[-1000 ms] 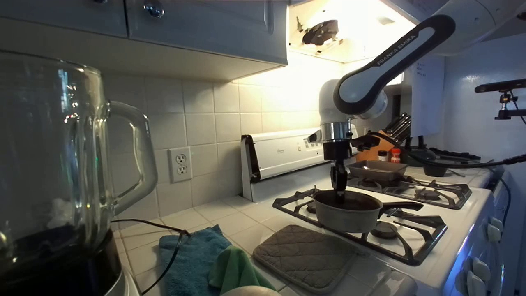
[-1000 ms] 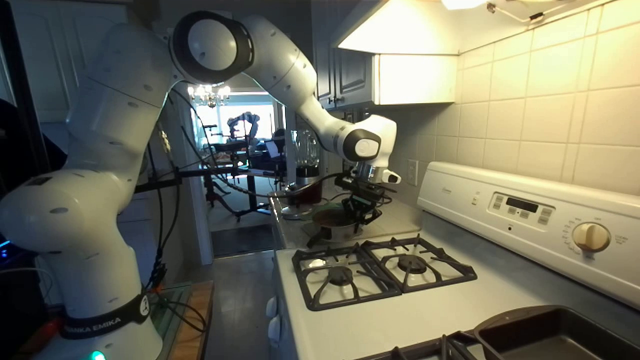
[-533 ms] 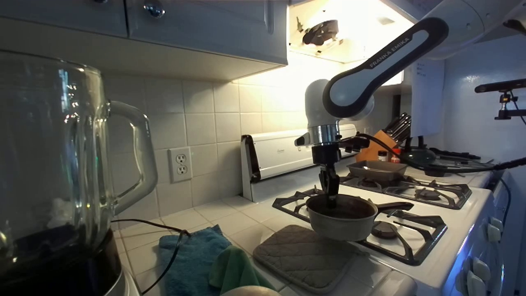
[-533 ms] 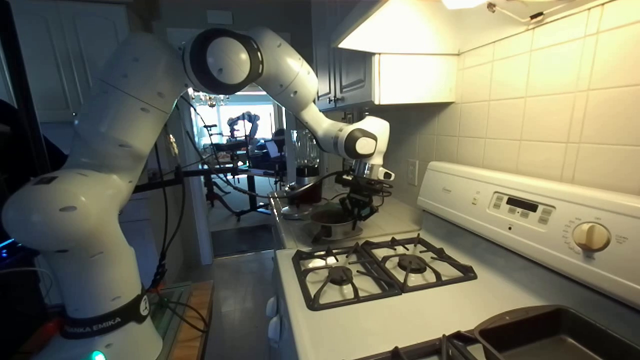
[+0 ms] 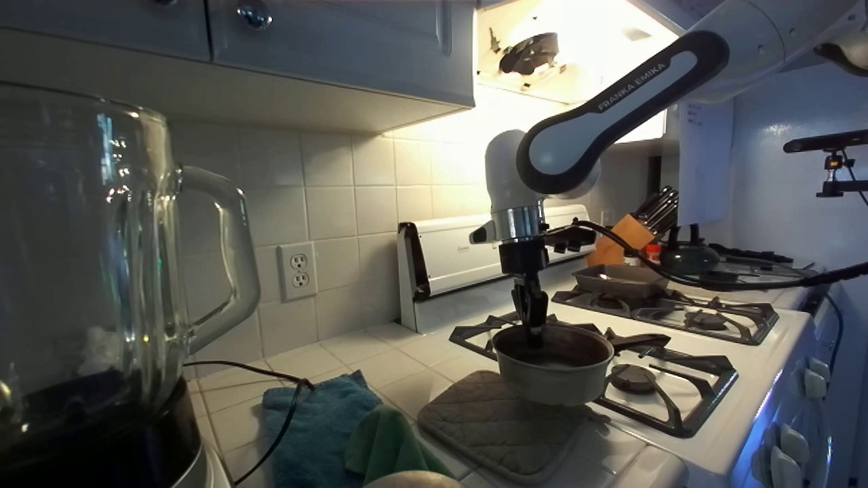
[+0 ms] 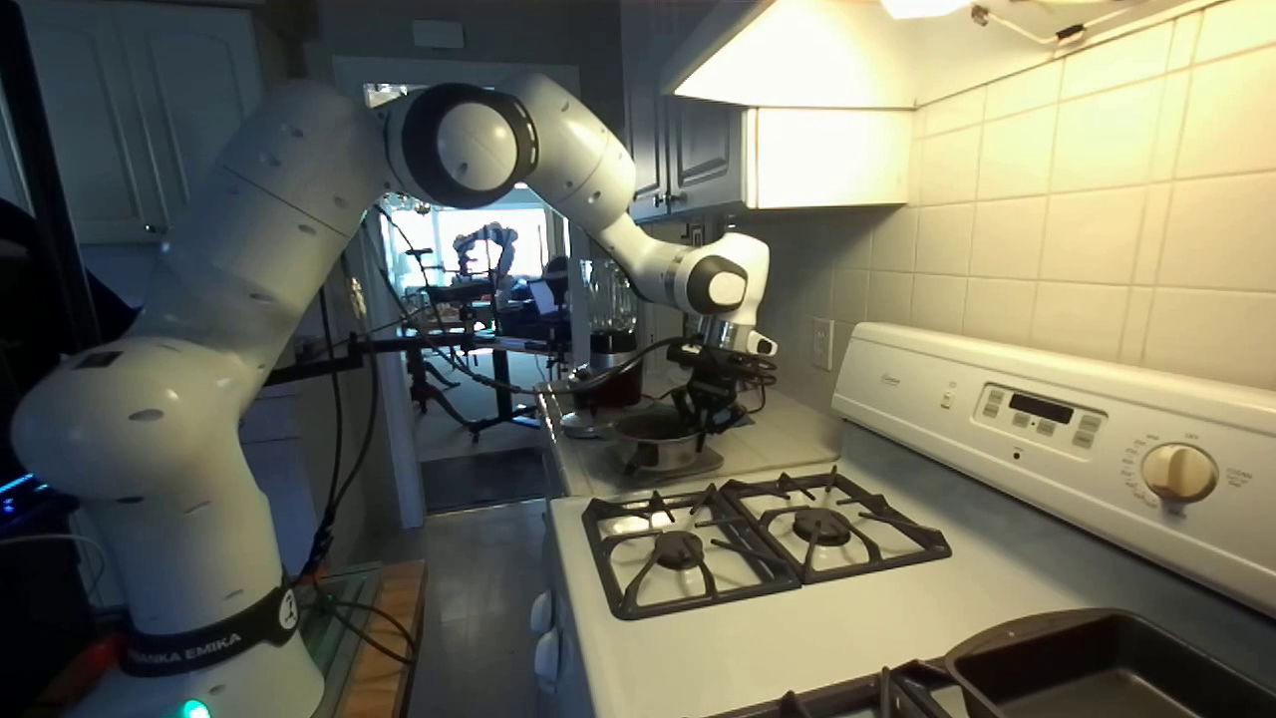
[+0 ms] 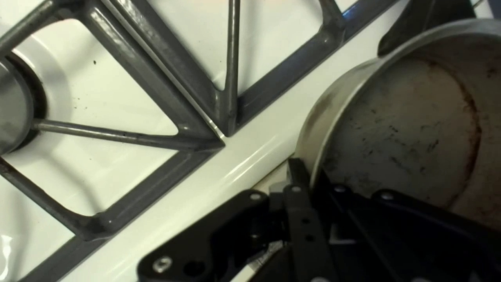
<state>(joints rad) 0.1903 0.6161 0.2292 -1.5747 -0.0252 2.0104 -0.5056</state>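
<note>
A small grey saucepan [image 5: 553, 381] with a dark handle [image 5: 641, 342] is pinched at its rim by my gripper [image 7: 311, 172]. In the wrist view one finger lies outside the wall and the other inside, with the rim of the pan [image 7: 328, 131] between them. The pan's stained inside holds nothing that I can make out. In an exterior view the pan stands over the right part of a grey quilted pot holder [image 5: 491, 430]; I cannot tell whether they touch. Both exterior views show the gripper [image 6: 710, 424] pointing down into the pan.
Black burner grates [image 6: 688, 548] cover the white stove beside the pan. A dark baking pan [image 6: 1107, 668] sits farther along. Near the pot holder lie a blue towel [image 5: 319, 420] and a green cloth [image 5: 390, 440], with a glass blender [image 5: 88, 271] close by.
The gripper has carried the saucepan off the burner grate side and across to the pot holder, leftward in an exterior view. The grip on the rim stays the same.
</note>
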